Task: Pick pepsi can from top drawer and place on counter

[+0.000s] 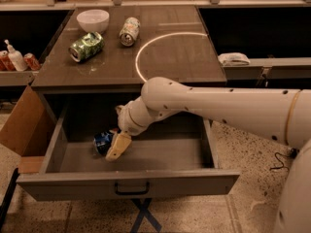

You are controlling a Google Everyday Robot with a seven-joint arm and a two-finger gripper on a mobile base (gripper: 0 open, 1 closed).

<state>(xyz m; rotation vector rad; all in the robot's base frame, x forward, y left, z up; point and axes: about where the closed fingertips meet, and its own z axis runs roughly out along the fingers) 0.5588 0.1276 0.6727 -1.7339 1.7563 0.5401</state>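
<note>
Hand point(117, 148) at pepsi can point(101, 141) (top drawer point(68, 186))

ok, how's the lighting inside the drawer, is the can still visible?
Camera view: dim, warm light. The back of the top drawer lies in shadow under the counter. The pepsi can reads dark but its blue shows, partly hidden by the gripper beside it in the drawer.

In top drawer point(131, 182), hand point(118, 148) sits right of pepsi can point(102, 141).
</note>
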